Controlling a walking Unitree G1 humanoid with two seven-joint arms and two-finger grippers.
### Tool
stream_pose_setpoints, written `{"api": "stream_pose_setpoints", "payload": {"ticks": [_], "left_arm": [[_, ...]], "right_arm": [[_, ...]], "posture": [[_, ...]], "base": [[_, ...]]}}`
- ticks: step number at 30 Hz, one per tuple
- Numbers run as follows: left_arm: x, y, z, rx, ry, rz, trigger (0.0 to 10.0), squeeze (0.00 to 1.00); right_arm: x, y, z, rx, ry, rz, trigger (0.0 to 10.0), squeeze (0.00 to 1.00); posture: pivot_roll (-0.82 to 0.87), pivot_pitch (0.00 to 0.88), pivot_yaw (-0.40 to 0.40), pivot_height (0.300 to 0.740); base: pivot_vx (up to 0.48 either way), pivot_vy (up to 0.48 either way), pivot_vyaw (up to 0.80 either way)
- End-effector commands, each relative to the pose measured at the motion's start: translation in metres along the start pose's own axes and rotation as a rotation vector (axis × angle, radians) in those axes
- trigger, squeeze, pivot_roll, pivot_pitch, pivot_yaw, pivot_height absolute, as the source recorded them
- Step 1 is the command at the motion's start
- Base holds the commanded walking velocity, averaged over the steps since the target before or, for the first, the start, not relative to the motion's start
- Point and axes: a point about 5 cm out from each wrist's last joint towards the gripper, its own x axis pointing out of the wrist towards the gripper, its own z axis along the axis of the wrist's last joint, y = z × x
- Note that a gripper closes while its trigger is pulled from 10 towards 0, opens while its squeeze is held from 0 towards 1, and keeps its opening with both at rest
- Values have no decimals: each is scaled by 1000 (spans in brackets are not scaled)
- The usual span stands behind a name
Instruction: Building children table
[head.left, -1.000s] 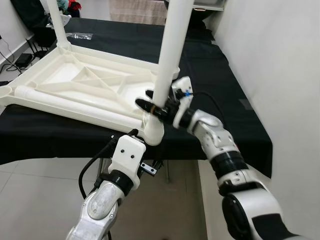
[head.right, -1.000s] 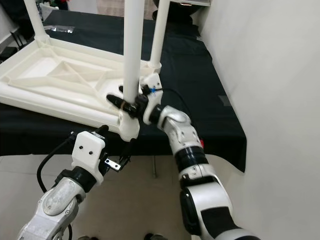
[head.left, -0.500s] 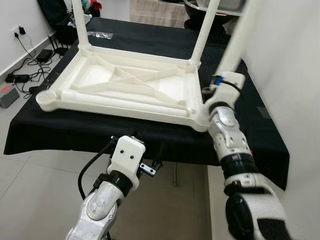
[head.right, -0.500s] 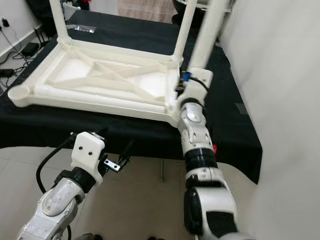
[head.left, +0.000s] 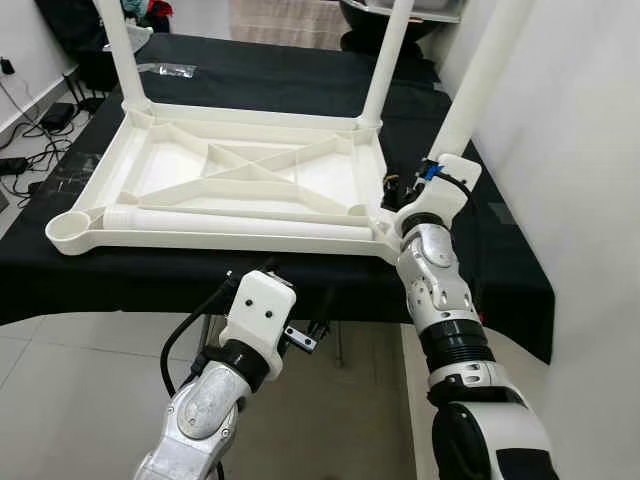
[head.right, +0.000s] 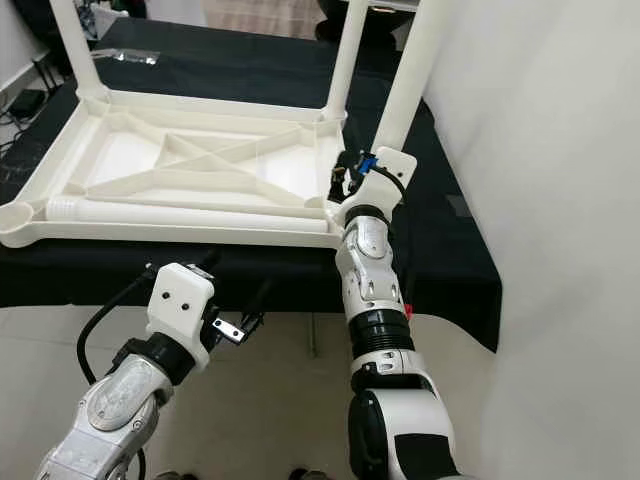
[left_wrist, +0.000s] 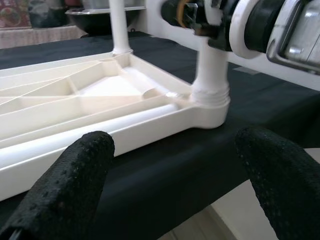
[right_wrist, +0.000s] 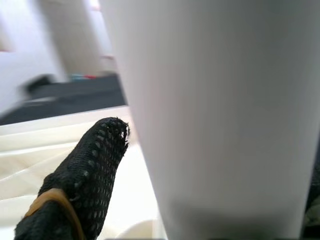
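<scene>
A worktop draped in black cloth carries a white plastic table lying upside down, its ribbed underside facing up. Three legs stand upright in corner sockets: a far left leg, a far right leg, and a near right leg that leans a little to the right. A fourth, loose leg lies flat inside the table along its near edge. The near left socket has no leg in it.

A white wall runs down the right side, and pale floor tiles show below the worktop's near edge. Cables trail on the floor at the far left.

The right arm reaches up to the near right corner of the table. Its end effector sits against the base of the near right leg, just above the socket; in the right wrist view a black finger lies alongside the leg's white surface with the other side out of sight, so it appears to be clasping the leg.

The left end effector hangs below the worktop's near edge, pointing at the table's near right corner, touching nothing, its two fingers spread well apart.
</scene>
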Motion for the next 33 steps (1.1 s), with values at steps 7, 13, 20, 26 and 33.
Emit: {"api": "stream_pose_setpoints", "payload": {"ticks": [7, 13, 20, 26, 33], "left_arm": [[0, -4, -2, -7, 3, -14, 10000, 0], [-1, -5, -1, -12, 0, -14, 10000, 0], [-4, -5, -2, -5, 7, -7, 10000, 0], [-4, -4, -2, -3, 6, -3, 10000, 0], [-2, -4, -2, -2, 6, -7, 10000, 0]], "right_arm": [[-21, 23, -3, 101, 137, 698, 10000, 0], [-25, 28, -3, 55, 180, 934, 10000, 0], [4, 31, -4, -11, 118, 589, 0, 0], [13, 1, -10, -81, 169, 205, 0, 0], [-1, -52, -14, -165, 214, -372, 0, 0]], "posture": [[114, 136, -129, 740], [124, 143, -138, 740], [128, 148, -143, 740], [124, 152, -137, 740], [116, 155, -132, 740]], "base": [[0, 0, 0], [0, 0, 0], [0, 0, 0], [0, 0, 0], [0, 0, 0]]}}
